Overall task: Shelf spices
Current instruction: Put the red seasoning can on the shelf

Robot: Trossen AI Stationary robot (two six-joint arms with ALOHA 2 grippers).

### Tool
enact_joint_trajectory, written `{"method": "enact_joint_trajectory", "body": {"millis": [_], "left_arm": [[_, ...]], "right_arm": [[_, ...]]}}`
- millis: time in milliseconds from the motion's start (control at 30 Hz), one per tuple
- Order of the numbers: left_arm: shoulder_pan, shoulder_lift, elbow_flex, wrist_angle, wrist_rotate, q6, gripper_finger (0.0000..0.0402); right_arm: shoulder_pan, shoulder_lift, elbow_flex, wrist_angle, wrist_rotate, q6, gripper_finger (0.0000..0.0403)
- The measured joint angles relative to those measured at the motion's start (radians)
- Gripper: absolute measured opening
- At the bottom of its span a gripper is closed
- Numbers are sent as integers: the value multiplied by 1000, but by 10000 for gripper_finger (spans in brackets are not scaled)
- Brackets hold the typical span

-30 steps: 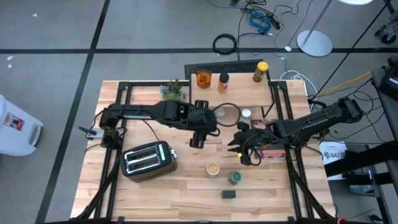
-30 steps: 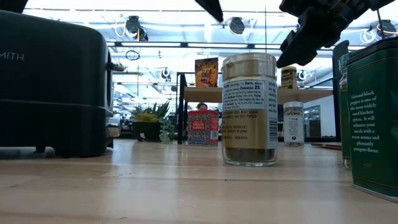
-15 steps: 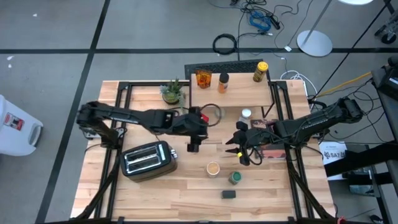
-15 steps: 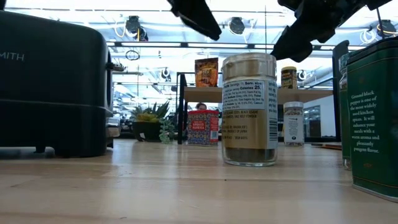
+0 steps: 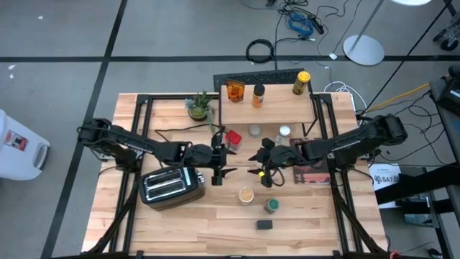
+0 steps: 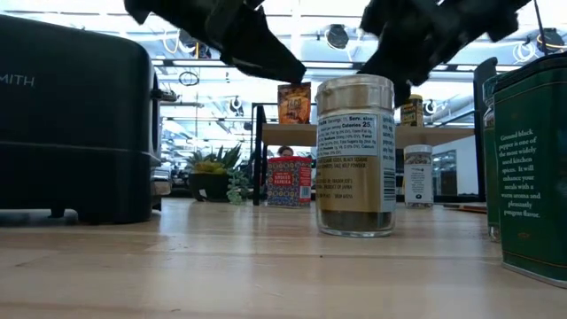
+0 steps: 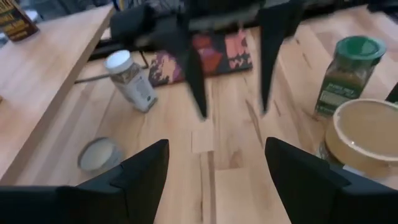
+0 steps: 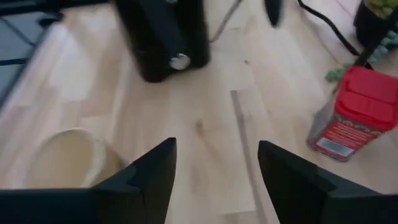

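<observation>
the left gripper (image 5: 218, 175) hangs over the middle of the surface (image 5: 165, 230), its fingers spread wide and holding nothing, as its own wrist view shows bare wood between them. the right gripper (image 5: 263, 170) faces it from just across the gap, also spread wide and empty. both hover above the wood rather than touching any jar.

just in front of them stands the tan-lidded jar (image 5: 246, 194), with the green-lidded bottle (image 5: 272, 206) beside it and a small black tin (image 5: 264, 224) further toward the front edge. behind the left gripper sits the red tin (image 5: 232, 137), near the potted plant (image 5: 199, 106). just in front of the shelf's edge lie a small round silver-topped tin (image 5: 254, 131) and a white-capped shaker (image 5: 284, 132). a flat patterned packet (image 5: 310, 175) lies under the right arm; whether it counts as a spice i cannot tell.

the shelf (image 5: 277, 108) at the back of the surface carries three spices: a dark orange pouch (image 5: 235, 91), an orange bottle (image 5: 258, 95) and a yellow-capped bottle (image 5: 300, 83).

so by my reading roughly a third is done: three up, six or so loose on the surface. the red tin looks the likeliest next pick, being closest to both grippers. the toaster (image 5: 172, 183) stands beside the left arm.
</observation>
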Motion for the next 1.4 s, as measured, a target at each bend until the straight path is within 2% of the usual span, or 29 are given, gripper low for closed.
{"method": "enact_joint_trajectory", "body": {"millis": [200,500,1000,1233,1400], "left_arm": [[-8,1,-87,78,-26,-3,276],[-9,1,-199,191,-48,-62,276],[-18,1,-207,189,-47,-78,276],[-33,1,-207,193,-47,-78,276],[-34,1,-207,192,-47,-79,276]], "right_arm": [[-47,96,0,69,81,20,220],[-115,151,0,242,86,15,257],[-216,151,0,271,83,0,308],[-217,172,1,299,80,7,314],[-224,237,21,345,83,3,314]]}}
